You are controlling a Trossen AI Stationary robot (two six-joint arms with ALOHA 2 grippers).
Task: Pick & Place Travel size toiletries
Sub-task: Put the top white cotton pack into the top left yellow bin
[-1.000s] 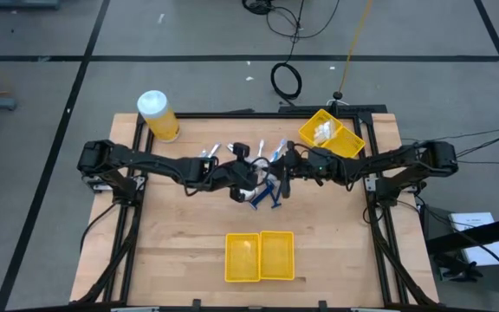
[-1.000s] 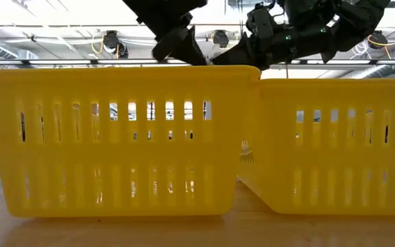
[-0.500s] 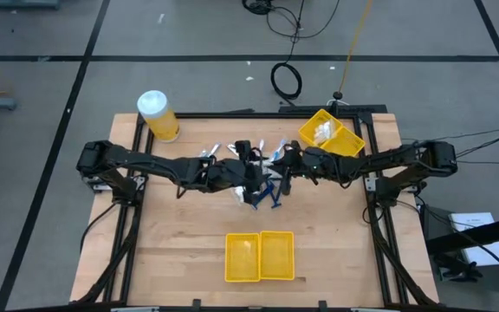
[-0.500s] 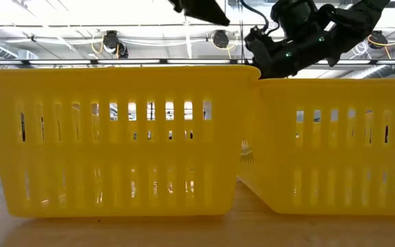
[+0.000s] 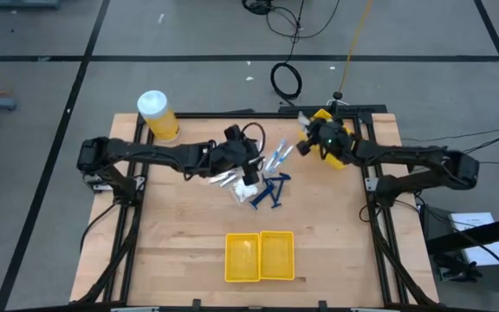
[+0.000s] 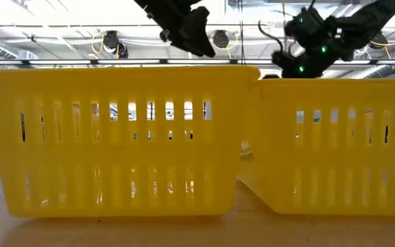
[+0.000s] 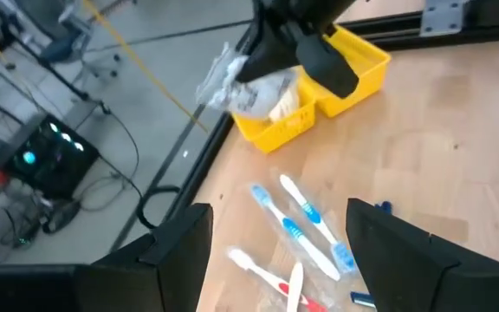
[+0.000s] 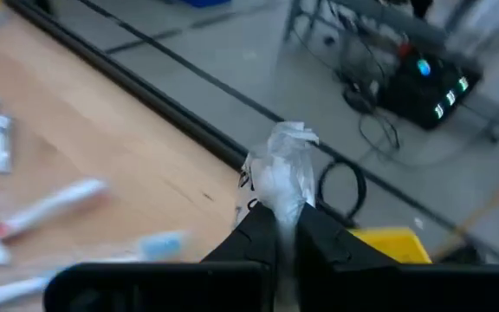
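My right gripper (image 5: 310, 126) is shut on a clear packet (image 7: 225, 74) of white bits, held over the far-left corner of the yellow bin (image 5: 346, 146) at the table's far right. My left gripper (image 7: 275, 260) stands open above the loose toiletries at mid-table, touching nothing. Under and beyond it lie white and light-blue toothbrushes (image 7: 306, 227). Dark blue razors (image 5: 271, 191) and more small packets (image 5: 226, 180) lie flat on the wood. In the low view both grippers show high up: left (image 6: 190, 31), right (image 6: 300, 62). My right gripper pinches the clear packet's lower part (image 8: 281, 201) between its two fingers (image 8: 258, 232). The packet's crumpled free end (image 8: 291, 139) sticks out past the fingertips. The fingers slant slightly downward, coming from the table's right side. The packet is lifted clear, above the bin's rim.
A yellow two-compartment bin (image 5: 260, 256) stands near the table's front edge and fills the low view. A big yellow jar with a white lid (image 5: 158, 115) stands at the far left corner. The far-right bin holds white packets (image 7: 280, 102). Bare wood lies at the left and right front.
The two grippers, close together at mid-table a second ago, have parted. My right gripper has swung toward the table's far right with the packet, ending over the far-right bin. My left gripper has risen a little and drawn back toward the far edge.
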